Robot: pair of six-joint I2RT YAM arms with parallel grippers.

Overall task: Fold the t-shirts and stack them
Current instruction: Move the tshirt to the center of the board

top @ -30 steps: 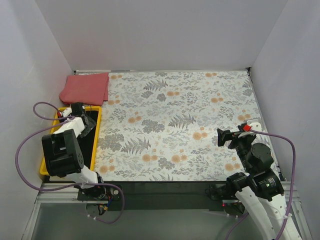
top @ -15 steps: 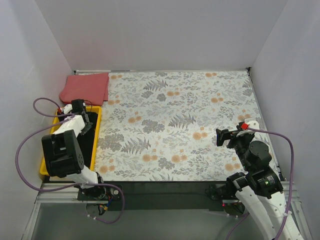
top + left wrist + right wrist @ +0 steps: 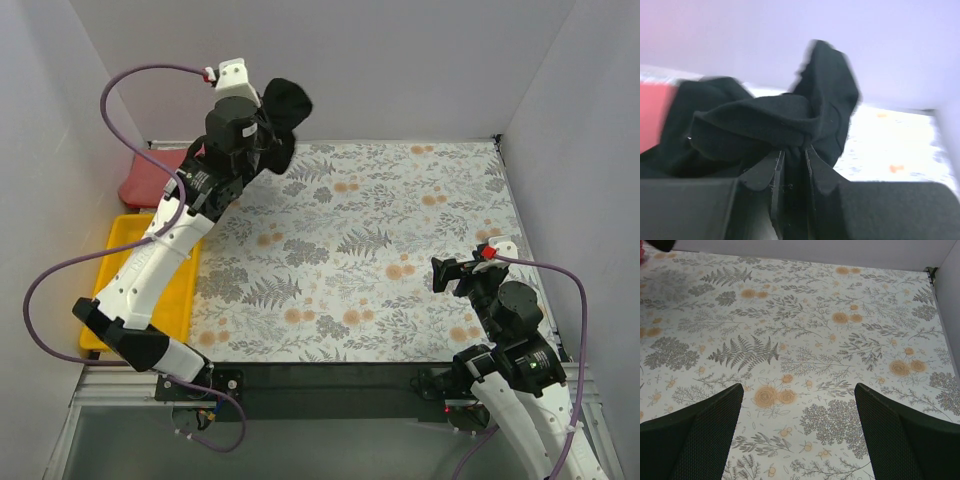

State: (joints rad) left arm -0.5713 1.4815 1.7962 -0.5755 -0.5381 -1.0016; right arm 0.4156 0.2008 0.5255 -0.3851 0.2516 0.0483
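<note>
High near the back wall hangs the black t-shirt (image 3: pixel 286 103), bunched into a dark lump, with my left gripper (image 3: pixel 266 128) shut on it. In the left wrist view the cloth (image 3: pixel 755 122) is pinched between the two nearly closed fingers of that gripper (image 3: pixel 794 150). The coral-red t-shirt (image 3: pixel 148 180) lies folded at the back left corner, partly hidden behind the left arm; its edge shows as a red patch (image 3: pixel 652 115). My right gripper (image 3: pixel 446 272) hovers open over the floral cloth at the right, and nothing sits between its fingers (image 3: pixel 799 387).
The floral-patterned cloth (image 3: pixel 370 240) covers most of the table. A yellow tray (image 3: pixel 118 262) sits at the left edge, under the left arm. White walls close in the back and both sides.
My left gripper shut on the black t-shirt in the yellow tray, then the arm swung up and back, carrying the shirt high near the back wall. The right arm barely moved.
</note>
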